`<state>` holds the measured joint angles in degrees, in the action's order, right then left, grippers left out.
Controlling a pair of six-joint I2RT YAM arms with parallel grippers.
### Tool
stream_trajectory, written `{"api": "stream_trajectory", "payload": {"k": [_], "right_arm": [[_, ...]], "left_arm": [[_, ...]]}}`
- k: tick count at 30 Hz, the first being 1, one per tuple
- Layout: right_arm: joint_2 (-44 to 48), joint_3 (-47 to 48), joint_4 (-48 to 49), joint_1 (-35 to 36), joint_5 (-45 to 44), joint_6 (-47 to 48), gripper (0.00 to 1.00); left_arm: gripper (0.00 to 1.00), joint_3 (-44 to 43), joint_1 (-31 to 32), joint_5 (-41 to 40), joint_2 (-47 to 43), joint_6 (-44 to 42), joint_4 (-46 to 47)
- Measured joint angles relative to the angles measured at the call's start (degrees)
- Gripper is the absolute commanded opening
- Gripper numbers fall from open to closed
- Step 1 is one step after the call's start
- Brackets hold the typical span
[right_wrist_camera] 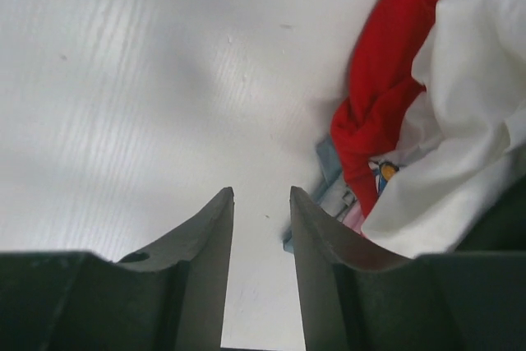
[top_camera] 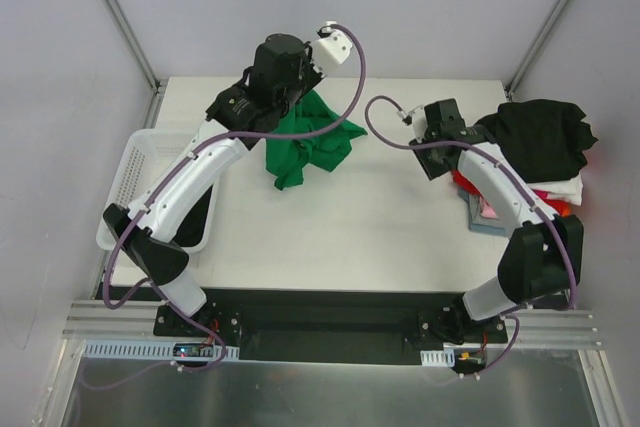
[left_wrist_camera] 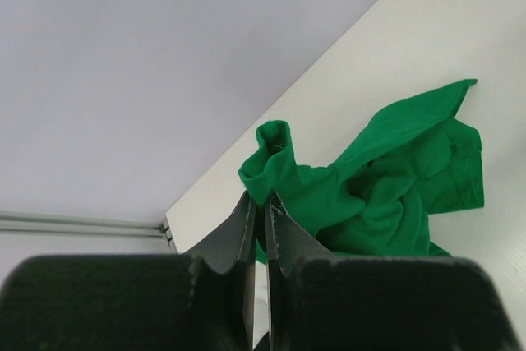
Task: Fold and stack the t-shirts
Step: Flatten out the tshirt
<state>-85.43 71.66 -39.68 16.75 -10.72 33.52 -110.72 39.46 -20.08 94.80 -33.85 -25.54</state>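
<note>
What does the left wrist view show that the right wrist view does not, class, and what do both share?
Only the left wrist view shows the green t-shirt, crumpled, with a fold pinched in the shut left gripper, and the wall beyond the table edge. Only the right wrist view shows the red t-shirt and white t-shirt heaped together, beside the open, empty right gripper. Both show the white table and a gripper at the bottom edge.

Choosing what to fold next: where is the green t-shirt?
Top view: the green t-shirt lies crumpled far centre-left on the table, one end pinched in the left gripper, well left of the shirt pile.
</note>
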Motion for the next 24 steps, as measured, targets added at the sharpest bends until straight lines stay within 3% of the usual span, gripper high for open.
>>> {"api": "stream_trajectory", "payload": {"k": [17, 24], "right_arm": [[-34.5, 34.6, -1.5, 0.3, 10.3, -5.4, 0.67], [-43.7, 44.4, -3.0, 0.7, 12.6, -5.6, 0.74]], "left_arm": [[0.00, 15.2, 0.3, -1.4, -4.5, 0.2, 1.4], [0.00, 20.3, 0.3, -1.4, -2.5, 1.0, 2.8]]}}
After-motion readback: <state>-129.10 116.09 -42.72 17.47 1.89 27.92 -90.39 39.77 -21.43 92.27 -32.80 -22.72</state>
